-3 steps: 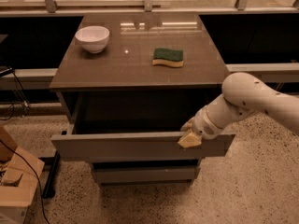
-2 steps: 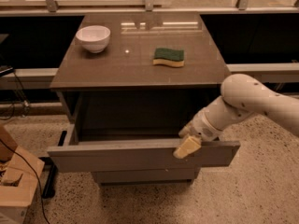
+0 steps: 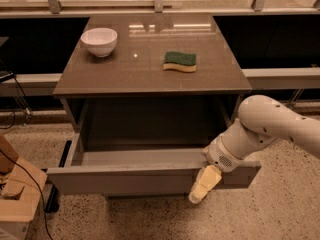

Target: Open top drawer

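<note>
The top drawer [image 3: 125, 180] is a wide grey-brown handleless drawer under the cabinet's tabletop [image 3: 150, 79]. It stands pulled far out and its inside looks empty. My gripper [image 3: 204, 185] is at the right part of the drawer's front panel, with its pale yellowish fingers [image 3: 207, 180] hanging over the top edge and down the front face. The white arm [image 3: 272, 126] reaches in from the right.
A white bowl [image 3: 99, 41] sits at the tabletop's back left and a green-and-yellow sponge [image 3: 180, 61] at the middle right. A cardboard box [image 3: 15, 196] and cables lie on the speckled floor at left. A dark low bench runs behind the cabinet.
The drawer has slid further out toward the camera. My gripper has moved out with the drawer's front.
</note>
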